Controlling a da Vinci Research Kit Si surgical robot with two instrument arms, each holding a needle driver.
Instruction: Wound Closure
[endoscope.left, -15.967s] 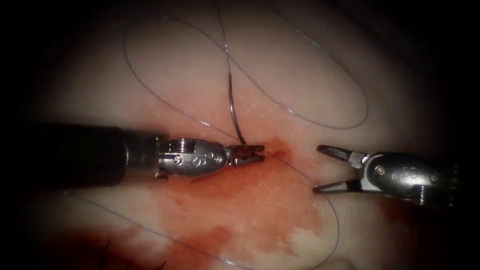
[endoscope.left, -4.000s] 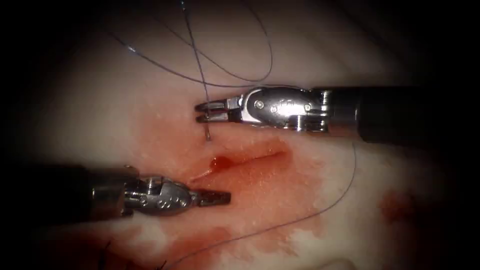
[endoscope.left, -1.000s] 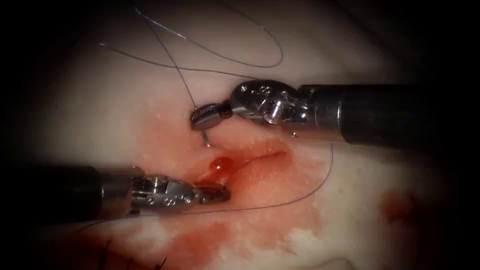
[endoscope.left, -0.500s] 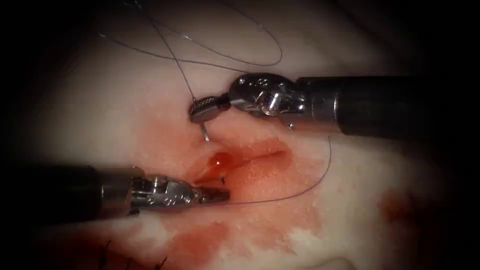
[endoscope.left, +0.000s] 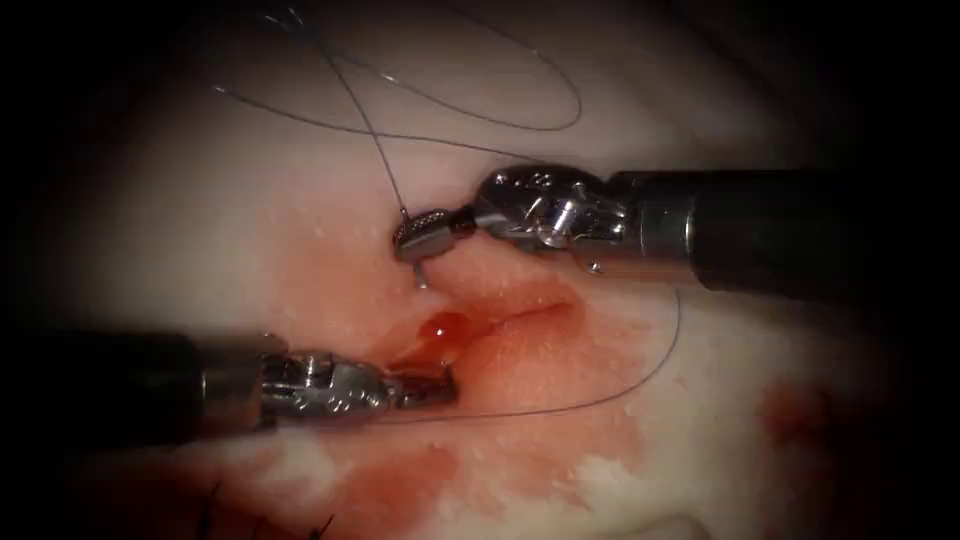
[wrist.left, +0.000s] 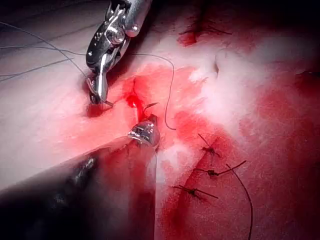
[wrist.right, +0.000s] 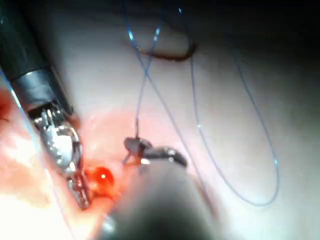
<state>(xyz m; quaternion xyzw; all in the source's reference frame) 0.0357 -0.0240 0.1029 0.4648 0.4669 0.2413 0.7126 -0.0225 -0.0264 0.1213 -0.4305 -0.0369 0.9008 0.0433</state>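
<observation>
1. Your right tool (endoscope.left: 425, 238) comes in from the right and sits just above the cut (endoscope.left: 500, 318). Its jaws are clamped on the needle (endoscope.left: 421, 273), up near the end where the thread joins it.

2. The needle hangs down out of those jaws and goes into the tissue (endoscope.left: 200, 200) just above the left end of the cut. From the endoscope you can just make out the tip, back out of the tissue by your left tool's jaws. In the left wrist view the needle (wrist.left: 105, 102) is a short dark stub under the right tool (wrist.left: 97, 92), and its dark curved tip shows out of the tissue at the left tool's jaws.

3. Your left tool (endoscope.left: 425, 388) lies low on the left, tip right at the lower left end of the cut, beside a shiny bead of red fluid (endoscope.left: 443, 328). Jaws look closed or nearly so, and I can't make out anything in them. Can't tell if they pinch the tissue edge.

4. The thread (endoscope.left: 450, 110) runs up from the needle and loops over the pale tissue above the right tool. Another strand curves down past the right end of the cut and runs left toward your left tool.

5. In the left wrist view, finished stitches (wrist.left: 207, 172) with short cut ends sit on the red-stained tissue, well apart from both tools.
</observation>
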